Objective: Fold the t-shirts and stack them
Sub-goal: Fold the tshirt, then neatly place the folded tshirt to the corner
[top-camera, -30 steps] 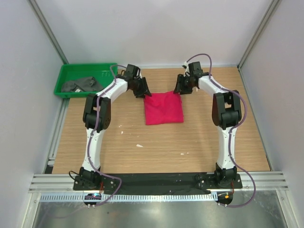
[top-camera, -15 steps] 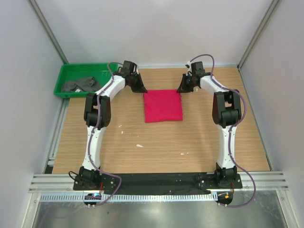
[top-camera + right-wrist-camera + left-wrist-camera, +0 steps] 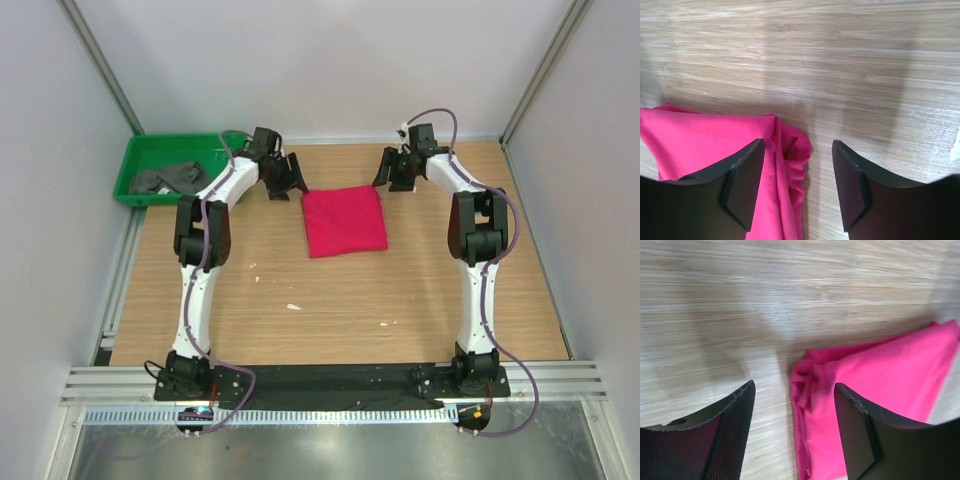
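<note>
Red t-shirt — folded to a rough square, lying flat on the wooden table, toward its far side, between the two arms. Just off the far left corner, the left gripper: jaws apart, nothing clamped, the bunched corner of the cloth seen from the wrist under the gap and the inner finger. Mirrored at the far right corner, the right gripper — fingers likewise spread, empty, cloth edge beneath. Dark grey t-shirt crumpled in the green tray, far left, well apart from the red one.
</note>
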